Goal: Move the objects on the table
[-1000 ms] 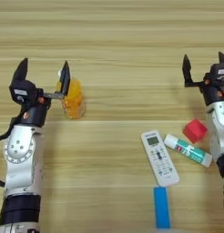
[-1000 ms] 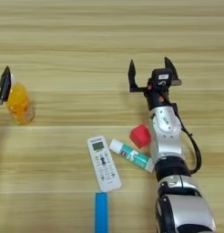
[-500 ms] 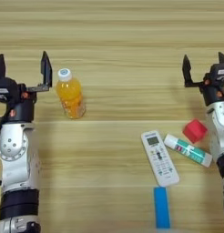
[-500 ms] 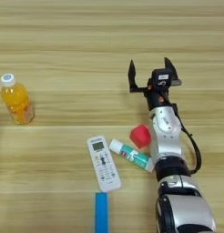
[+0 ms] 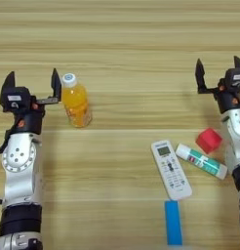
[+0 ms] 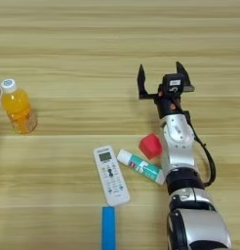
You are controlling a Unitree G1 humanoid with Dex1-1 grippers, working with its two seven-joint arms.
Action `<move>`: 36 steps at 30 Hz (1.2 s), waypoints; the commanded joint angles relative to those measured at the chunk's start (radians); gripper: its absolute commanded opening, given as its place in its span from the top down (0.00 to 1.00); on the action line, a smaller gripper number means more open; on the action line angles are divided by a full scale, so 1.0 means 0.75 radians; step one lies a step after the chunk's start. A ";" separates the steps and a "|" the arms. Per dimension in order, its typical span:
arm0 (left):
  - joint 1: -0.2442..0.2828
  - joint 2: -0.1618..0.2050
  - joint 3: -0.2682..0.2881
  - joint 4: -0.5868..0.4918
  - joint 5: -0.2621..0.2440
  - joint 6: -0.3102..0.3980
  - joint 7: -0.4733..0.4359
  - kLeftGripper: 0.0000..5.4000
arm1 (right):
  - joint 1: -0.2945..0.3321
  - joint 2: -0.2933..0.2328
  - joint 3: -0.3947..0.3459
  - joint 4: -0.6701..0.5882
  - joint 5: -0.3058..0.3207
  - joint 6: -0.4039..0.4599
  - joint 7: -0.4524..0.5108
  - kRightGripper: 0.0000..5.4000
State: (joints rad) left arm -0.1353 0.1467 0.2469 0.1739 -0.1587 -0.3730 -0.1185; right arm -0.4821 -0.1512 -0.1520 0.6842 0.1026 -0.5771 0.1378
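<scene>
Here, left gripper (image 5: 32,84) hovering fingers spread beside the orange-drink bottle with white cap (image 5: 75,100), not touching it, right gripper (image 6: 161,76) waiting fingers apart beyond red cube (image 6: 150,145), white-and-green tube (image 6: 140,166), white remote control (image 6: 111,175).

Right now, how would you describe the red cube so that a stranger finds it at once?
On the wooden table, look near the right arm. The red cube lies just beyond the white-and-green tube, right of the white remote. It is the only red, boxy thing.
</scene>
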 commanded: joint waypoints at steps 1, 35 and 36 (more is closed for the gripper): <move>0.002 0.020 0.000 0.020 0.025 0.040 0.020 0.00 | -0.014 0.000 0.000 -0.007 -0.005 -0.002 -0.004 0.00; 0.045 0.048 -0.052 0.029 0.052 0.147 -0.001 0.00 | 0.013 -0.006 0.000 -0.073 0.002 0.011 0.005 0.00; 0.046 0.047 -0.052 0.027 0.052 0.146 0.000 0.00 | 0.019 -0.006 0.002 -0.089 0.001 0.013 0.007 0.00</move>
State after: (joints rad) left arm -0.1096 0.1767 0.2152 0.1904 -0.1259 -0.2783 -0.1130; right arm -0.4797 -0.1515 -0.1521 0.6480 0.1040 -0.5766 0.1393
